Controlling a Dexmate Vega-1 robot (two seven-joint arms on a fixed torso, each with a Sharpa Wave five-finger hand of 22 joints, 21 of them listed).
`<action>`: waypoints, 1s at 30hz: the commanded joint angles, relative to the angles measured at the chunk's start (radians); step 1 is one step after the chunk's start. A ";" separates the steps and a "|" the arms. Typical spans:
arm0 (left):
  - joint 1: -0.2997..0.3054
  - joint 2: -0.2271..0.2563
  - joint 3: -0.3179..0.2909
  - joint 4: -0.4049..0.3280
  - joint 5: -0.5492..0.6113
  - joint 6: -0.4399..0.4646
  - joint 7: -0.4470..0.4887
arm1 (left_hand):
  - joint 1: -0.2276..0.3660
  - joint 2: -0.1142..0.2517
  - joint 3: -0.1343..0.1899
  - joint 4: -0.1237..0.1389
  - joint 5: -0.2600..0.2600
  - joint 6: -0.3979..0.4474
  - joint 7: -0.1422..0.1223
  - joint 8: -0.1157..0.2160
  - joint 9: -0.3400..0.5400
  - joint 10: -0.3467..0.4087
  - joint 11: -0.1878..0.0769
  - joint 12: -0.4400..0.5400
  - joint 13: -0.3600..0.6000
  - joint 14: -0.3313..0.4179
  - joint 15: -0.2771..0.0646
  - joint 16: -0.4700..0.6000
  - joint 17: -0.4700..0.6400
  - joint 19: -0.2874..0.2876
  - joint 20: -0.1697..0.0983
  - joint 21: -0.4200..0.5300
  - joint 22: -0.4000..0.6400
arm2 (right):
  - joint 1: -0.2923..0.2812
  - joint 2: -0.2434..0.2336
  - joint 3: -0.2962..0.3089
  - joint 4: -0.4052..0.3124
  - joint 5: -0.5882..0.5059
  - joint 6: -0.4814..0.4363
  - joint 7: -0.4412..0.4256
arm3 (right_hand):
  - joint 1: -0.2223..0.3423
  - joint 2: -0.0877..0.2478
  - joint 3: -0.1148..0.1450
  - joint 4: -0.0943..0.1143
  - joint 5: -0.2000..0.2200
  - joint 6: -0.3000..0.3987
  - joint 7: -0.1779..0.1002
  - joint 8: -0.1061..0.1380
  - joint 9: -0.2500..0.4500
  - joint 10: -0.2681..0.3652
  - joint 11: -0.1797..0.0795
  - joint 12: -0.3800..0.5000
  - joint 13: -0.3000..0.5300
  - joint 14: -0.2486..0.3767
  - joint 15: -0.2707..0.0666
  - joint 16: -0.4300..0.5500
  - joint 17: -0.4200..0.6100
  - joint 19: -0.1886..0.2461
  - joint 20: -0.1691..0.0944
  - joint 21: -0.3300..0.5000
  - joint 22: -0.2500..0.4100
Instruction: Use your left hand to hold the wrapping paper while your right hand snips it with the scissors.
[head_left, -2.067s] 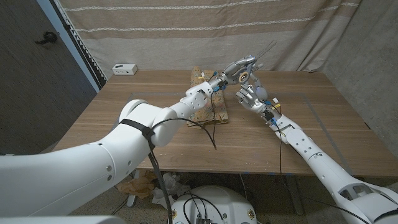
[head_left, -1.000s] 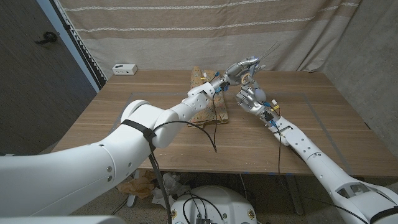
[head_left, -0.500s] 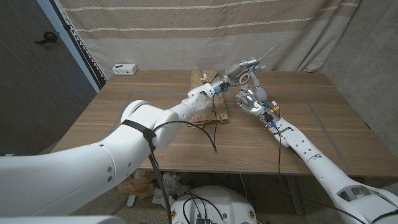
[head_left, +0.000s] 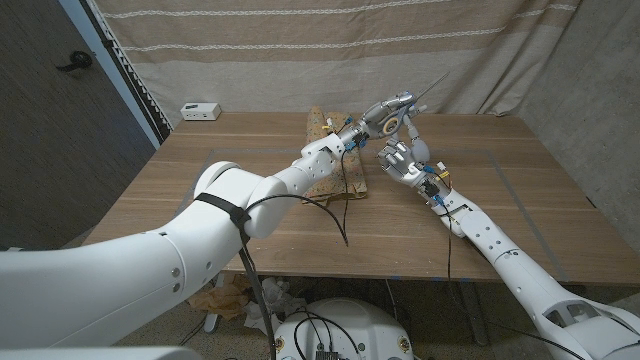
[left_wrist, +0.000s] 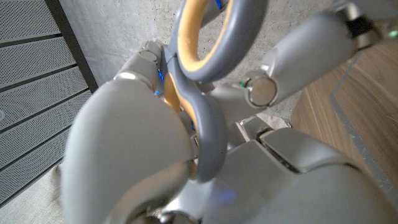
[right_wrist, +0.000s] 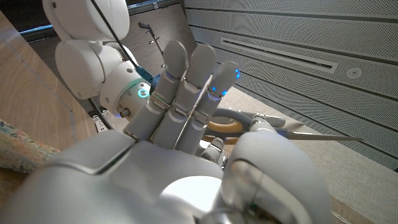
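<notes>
Above table (head_left: 200, 200), left hand (head_left: 385, 110) (gripping scissors (head_left: 400, 112))

**Both hands raised close together over the far side of the table**

The left arm stretches far forward, its left hand (head_left: 385, 110) lifted and gripping the scissors (head_left: 412, 98) by the handles. The right arm reaches in from the other side; the right hand (head_left: 400, 158) sits just below the left, fingers (right_wrist: 189, 74) bent, close together, holding nothing.

No readable text, label, brand, number or sign is showing in any view. The small white box (head_left: 201, 111) at the far left of the wooden table (head_left: 200, 215) is appearing too small to read.
</notes>
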 joint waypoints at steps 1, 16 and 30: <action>-0.001 -0.001 -0.001 0.000 -0.001 0.001 0.003 | 0.072 0.075 -0.005 0.004 0.004 0.004 0.006 0.004 0.003 0.006 -0.014 0.007 0.001 0.006 -0.002 0.006 0.003 0.013 -0.135 -0.007 0.003 | -0.012 -0.002 0.002 -0.015 0.006 0.005 -0.029 | -0.041 -0.009 0.024 0.016 0.024 0.441 0.351 0.008 0.000 0.007 0.015 -0.006 -0.004 -0.009 0.003 -0.011 0.010 -0.003 -0.047 -0.020 -0.009; -0.004 -0.002 -0.010 0.001 0.002 0.006 0.013 | 0.073 0.076 -0.006 0.004 0.003 0.003 0.007 0.003 0.002 0.003 -0.013 0.011 0.000 0.005 -0.002 0.005 0.003 0.018 -0.135 -0.019 0.003 | -0.020 -0.005 0.001 -0.027 0.026 -0.028 -0.048 | -0.234 0.005 0.082 0.040 0.027 0.481 0.366 0.010 -0.002 0.007 0.042 -0.024 -0.022 -0.009 0.004 -0.033 0.020 0.011 -0.047 -0.086 -0.034; -0.004 -0.002 -0.024 0.001 0.007 0.007 0.016 | 0.074 0.077 -0.008 0.004 0.002 0.004 0.010 0.005 0.001 0.002 -0.014 0.015 -0.003 0.008 -0.002 0.006 0.004 0.023 -0.136 -0.029 0.003 | -0.026 -0.011 -0.001 -0.047 0.003 0.006 -0.073 | -0.278 -0.007 0.186 0.013 0.090 0.462 0.378 0.001 -0.004 0.001 0.050 -0.031 -0.018 -0.018 0.002 -0.042 0.035 0.009 -0.049 -0.123 -0.042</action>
